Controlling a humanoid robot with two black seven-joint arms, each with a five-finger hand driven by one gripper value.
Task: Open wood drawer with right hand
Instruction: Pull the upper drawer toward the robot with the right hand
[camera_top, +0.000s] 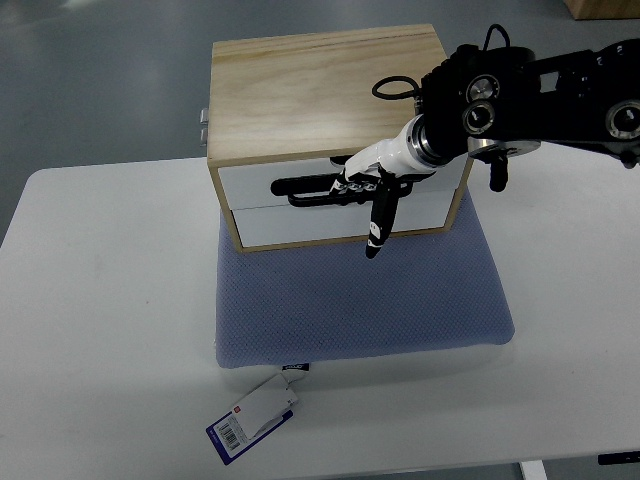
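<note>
Reaching: 1 right hand (372, 190) at 1 of 2 drawers (330, 180)

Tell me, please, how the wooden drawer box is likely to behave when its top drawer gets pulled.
The wooden box stands on a soft blue cushion, so it may rock or slide forward instead of staying put. It looks light and nothing braces it. The right hand is at the top drawer's black handle.

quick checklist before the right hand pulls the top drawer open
1. Right hand at the upper drawer's handle: ok.
2. Fingers hooked firmly behind the handle: cannot tell.
3. Upper drawer closed, flush with the wooden box: ok.
4. Box sits on the blue cushion; may slide when pulled: not ok.
5. Space in front of the drawer free: ok.
6. Left hand out of the way: ok, not in view.
</note>
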